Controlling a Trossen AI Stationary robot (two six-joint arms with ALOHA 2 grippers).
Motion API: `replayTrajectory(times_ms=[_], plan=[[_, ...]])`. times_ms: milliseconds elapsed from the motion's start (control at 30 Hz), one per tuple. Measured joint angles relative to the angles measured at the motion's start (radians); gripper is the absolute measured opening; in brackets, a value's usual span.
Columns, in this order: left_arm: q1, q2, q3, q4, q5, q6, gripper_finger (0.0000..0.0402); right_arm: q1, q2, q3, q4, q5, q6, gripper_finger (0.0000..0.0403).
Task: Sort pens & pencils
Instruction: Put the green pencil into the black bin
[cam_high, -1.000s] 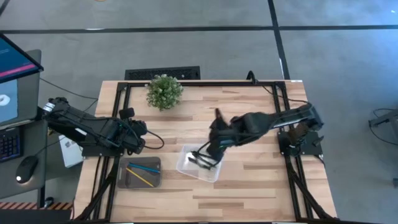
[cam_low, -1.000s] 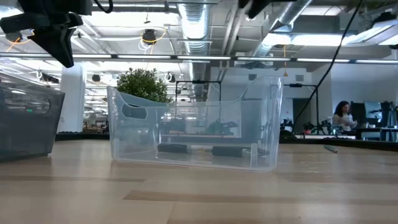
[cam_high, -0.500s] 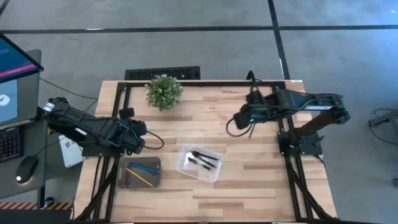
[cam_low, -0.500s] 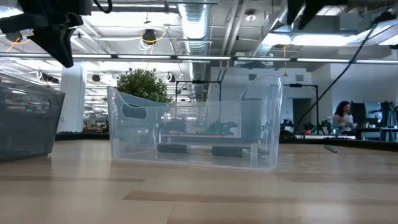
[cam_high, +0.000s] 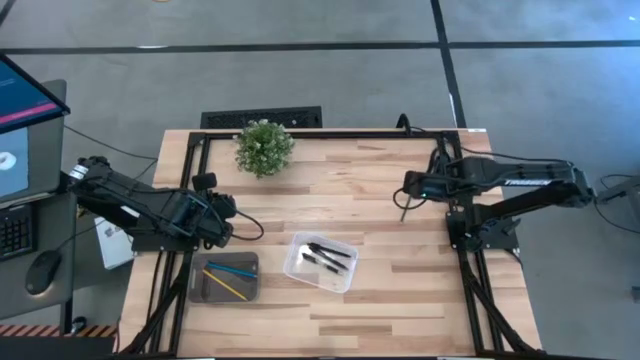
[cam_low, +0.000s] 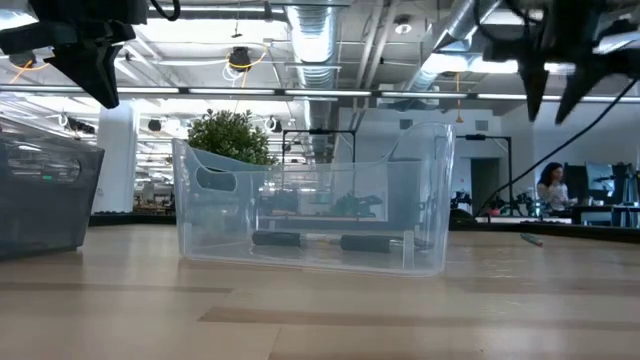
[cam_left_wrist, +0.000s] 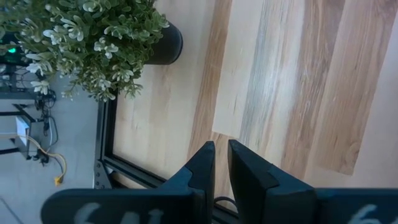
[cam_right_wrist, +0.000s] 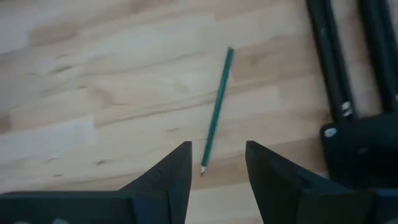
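Black pens (cam_high: 326, 256) lie in a clear bin (cam_high: 300, 268) at the table's middle, which also shows in the low view (cam_low: 315, 200). A yellow pencil (cam_high: 231, 288) and a blue pencil (cam_high: 232, 269) lie in a grey tray (cam_high: 205, 288) to the bin's left. A green pencil (cam_right_wrist: 216, 109) lies flat on the table at the right, small in the high view (cam_high: 403, 211). My right gripper (cam_right_wrist: 217, 163) hangs open above it, touching nothing. My left gripper (cam_left_wrist: 221, 163) is shut and empty, above the table just beyond the tray (cam_high: 226, 216).
A potted plant (cam_high: 264, 147) stands at the far left of the table. Black frame rails (cam_high: 455, 160) run along the table's far and side edges. The right arm's base (cam_high: 485, 228) stands at the right edge. Bare wood lies between the bin and the right rail.
My right gripper has come down a little from above the clear bin and swung toward the table's far right, ending over the green pencil. The pens stay in the bin.
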Motion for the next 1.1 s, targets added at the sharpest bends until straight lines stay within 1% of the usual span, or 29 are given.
replayTrajectory(times_ms=[100,200,267,400,533,667,767,1000,1100], plan=[[0.000,0.000,0.000,0.000,0.000,0.000,0.0036,-0.049,-0.005,-0.098,0.097,-0.044,0.000,0.0172],[0.000,0.000,0.000,0.000,0.000,0.000,0.0036,-0.102,-0.005,-0.186,0.234,-0.077,-0.025,0.0174],[0.000,0.000,0.000,0.000,0.000,0.000,0.0036,-0.135,-0.005,-0.239,0.312,-0.084,-0.033,0.0173],[0.000,0.000,0.000,0.000,0.002,-0.001,0.0036,-0.204,-0.005,-0.307,0.398,-0.117,-0.021,0.0171],[0.000,0.000,0.000,0.000,0.003,-0.002,0.0036,-0.259,0.003,-0.342,0.423,-0.136,-0.029,0.0172],[0.000,0.000,0.000,0.000,0.007,-0.002,0.0036,-0.282,0.037,-0.372,0.459,-0.167,-0.032,0.0173],[0.000,0.000,0.000,0.000,0.006,-0.001,0.0036,-0.285,0.088,-0.380,0.477,-0.195,-0.034,0.0172],[0.000,0.000,0.000,0.000,0.001,-0.001,0.0036,-0.257,0.243,-0.380,0.591,-0.281,-0.034,0.0172],[0.000,0.000,0.000,0.000,0.000,-0.001,0.0036,-0.246,0.307,-0.380,0.613,-0.331,-0.005,0.0173]])
